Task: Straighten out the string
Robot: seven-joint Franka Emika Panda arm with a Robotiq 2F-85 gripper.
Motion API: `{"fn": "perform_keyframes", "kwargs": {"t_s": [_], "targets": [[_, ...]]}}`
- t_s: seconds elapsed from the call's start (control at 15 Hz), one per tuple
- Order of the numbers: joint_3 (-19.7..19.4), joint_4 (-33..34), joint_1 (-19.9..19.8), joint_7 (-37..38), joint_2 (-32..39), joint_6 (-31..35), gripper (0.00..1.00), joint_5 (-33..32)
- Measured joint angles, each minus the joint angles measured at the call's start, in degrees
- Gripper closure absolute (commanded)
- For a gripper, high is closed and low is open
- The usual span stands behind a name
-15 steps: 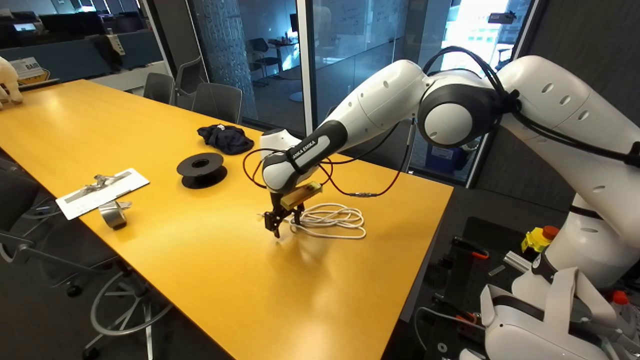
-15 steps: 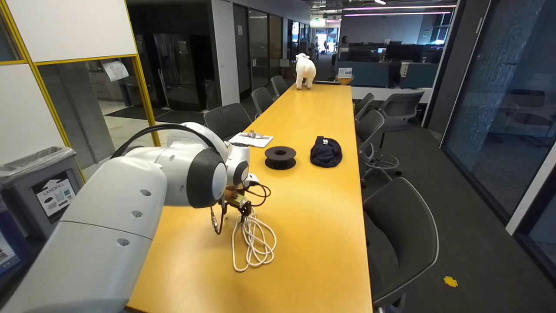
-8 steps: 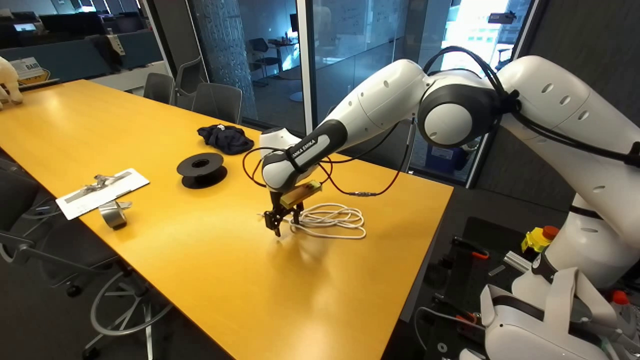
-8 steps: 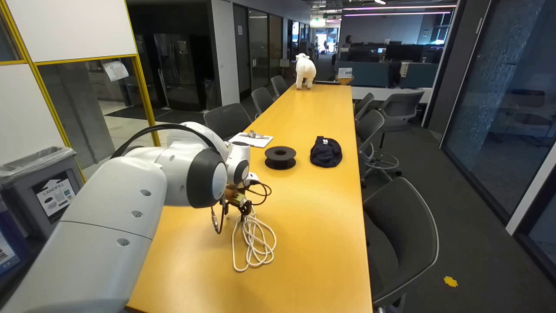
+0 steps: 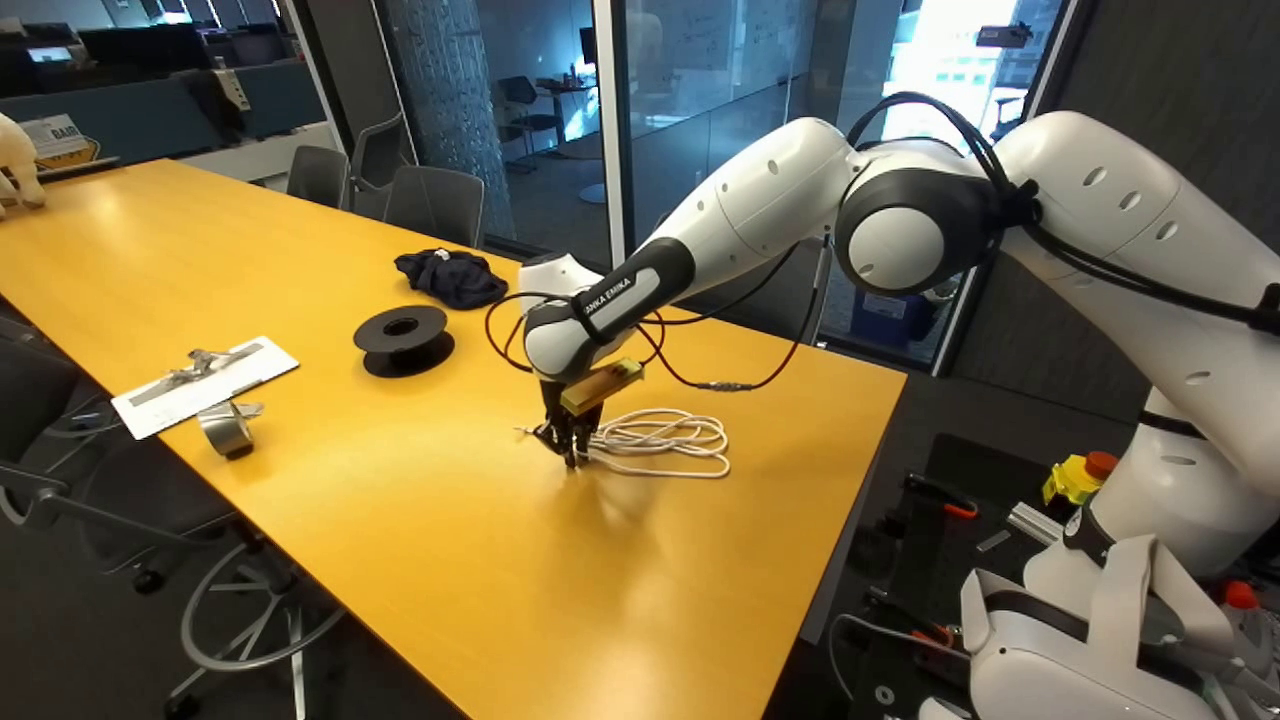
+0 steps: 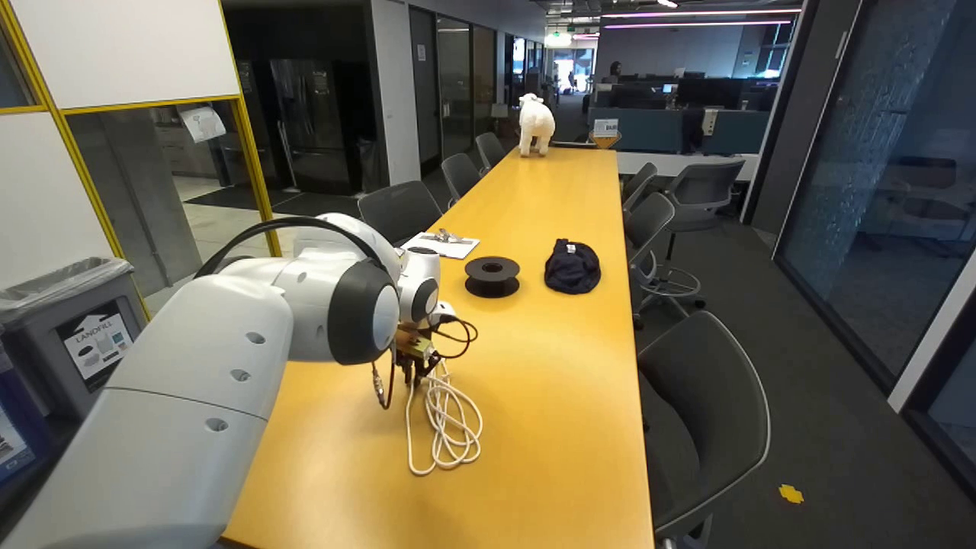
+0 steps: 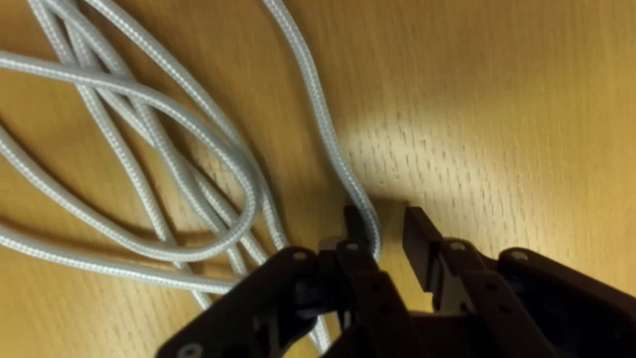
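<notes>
In the wrist view my gripper [image 7: 386, 226] sits at the lower middle of the frame, its fingers [image 7: 420, 243] a narrow gap apart and clamped on nothing. One strand [image 7: 317, 95] of the string [image 7: 198, 128] comes down from the top edge and runs into that gap, close to the fingertip on the left of the frame; the table [image 7: 497, 124] shows between it and the fingertip on the right. Whether it touches the left one I can't tell. The rest lies in crossing loops over the left half of the frame; in an exterior view the loops [image 5: 625, 440] rest just right of the gripper, near mid-frame.

The string looks braided, and I expect it to be light and soft: it should follow a pull but won't push. The weave ought to give some bite, though anything so thin and round could slip lengthwise in a weak pinch. It hardly looks fragile, so I'd squeeze firmly. The strand in the gap seems the right place to take hold, since it stands apart from the tangle. Others pass just beside the finger on the left of the frame, and catching a second could cinch a knot. I'd drag low and slowly.
</notes>
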Motion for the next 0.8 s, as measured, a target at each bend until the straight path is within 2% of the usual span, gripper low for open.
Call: {"fn": "perform_keyframes", "kwargs": {"t_s": [0.53,0.8], "targets": [[1.10,0.22,-1.37,-3.05,-0.98,-3.02,0.99,0.03],[1.91,-1.32,-3.18,-5.12,-7.56,-6.73,0.99,0.05]]}}
